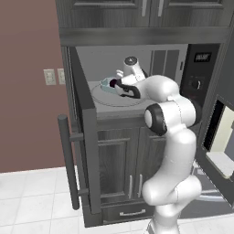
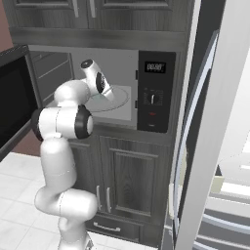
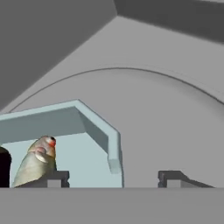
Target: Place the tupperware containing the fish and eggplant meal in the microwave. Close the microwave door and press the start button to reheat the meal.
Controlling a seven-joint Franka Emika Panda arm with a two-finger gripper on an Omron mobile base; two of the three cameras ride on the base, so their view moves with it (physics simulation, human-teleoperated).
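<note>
The microwave (image 1: 199,68) stands with its door (image 1: 85,137) swung wide to the left, seen edge-on with its bar handle (image 1: 67,160). Inside, the pale blue tupperware (image 1: 106,85) sits on the glass turntable (image 1: 114,99). My arm reaches into the cavity, and my gripper (image 1: 117,86) is at the container's right side. In the hand view the gripper (image 3: 113,178) is open, its fingertips (image 3: 53,177) standing well apart on either side of the tupperware (image 3: 57,118) corner wall. The fish (image 3: 36,162) lies inside it, with the dark eggplant (image 3: 3,168) at the left edge.
The microwave's control panel (image 2: 156,88), with display and dial, is right of the cavity. Grey cabinet doors (image 1: 123,164) sit below. The open door (image 2: 14,97) fills the left side. A white fridge (image 2: 219,122) stands close on the right.
</note>
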